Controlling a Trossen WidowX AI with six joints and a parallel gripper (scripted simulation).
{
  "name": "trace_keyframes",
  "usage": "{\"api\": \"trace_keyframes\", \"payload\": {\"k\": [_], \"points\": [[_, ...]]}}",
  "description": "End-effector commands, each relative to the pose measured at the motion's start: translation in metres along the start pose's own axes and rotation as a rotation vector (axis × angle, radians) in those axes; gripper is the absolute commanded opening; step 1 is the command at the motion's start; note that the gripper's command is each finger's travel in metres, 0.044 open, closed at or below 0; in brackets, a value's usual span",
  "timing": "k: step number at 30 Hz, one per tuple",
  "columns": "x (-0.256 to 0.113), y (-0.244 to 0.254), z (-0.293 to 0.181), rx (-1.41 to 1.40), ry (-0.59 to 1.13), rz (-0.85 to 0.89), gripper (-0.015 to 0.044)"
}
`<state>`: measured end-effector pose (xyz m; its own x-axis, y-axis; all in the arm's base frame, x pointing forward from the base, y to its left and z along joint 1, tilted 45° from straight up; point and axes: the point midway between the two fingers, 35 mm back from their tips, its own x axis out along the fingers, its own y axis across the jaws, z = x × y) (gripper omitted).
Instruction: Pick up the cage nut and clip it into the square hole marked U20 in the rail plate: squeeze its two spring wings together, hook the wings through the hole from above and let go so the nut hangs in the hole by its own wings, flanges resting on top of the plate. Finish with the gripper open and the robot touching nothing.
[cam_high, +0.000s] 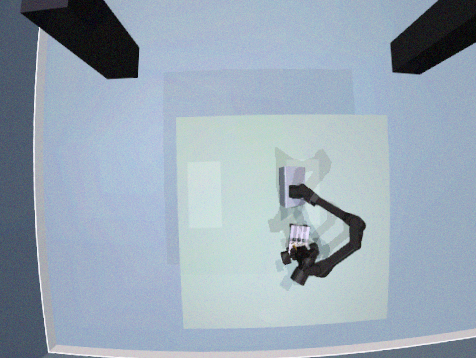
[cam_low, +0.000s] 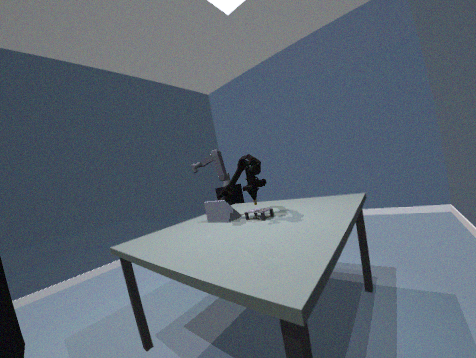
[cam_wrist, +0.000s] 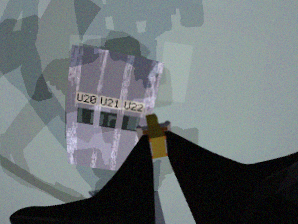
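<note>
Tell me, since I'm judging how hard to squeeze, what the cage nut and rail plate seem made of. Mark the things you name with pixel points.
Cage nut (cam_wrist: 158, 147): yellow-gold, perhaps brass or painted plastic; the flat colour doesn't settle it.
Rail plate (cam_high: 300, 233) (cam_wrist: 90, 145): probably bare metal, brushed or satin, given its pale grey face with whitish streaks.
</note>
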<state>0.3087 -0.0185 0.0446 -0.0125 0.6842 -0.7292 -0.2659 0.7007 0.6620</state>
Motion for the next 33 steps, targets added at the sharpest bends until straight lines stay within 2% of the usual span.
{"api": "trace_keyframes", "payload": {"k": [1, 13, 33], "points": [[0.002, 0.020, 0.001, 0.095, 0.000, 0.011, 0.0029], [0.004, 0.076, 0.002, 0.358, 0.002, 0.033, 0.0029], [0.017, 0.079, 0.002, 0.362, 0.020, -0.015, 0.0029]]}}
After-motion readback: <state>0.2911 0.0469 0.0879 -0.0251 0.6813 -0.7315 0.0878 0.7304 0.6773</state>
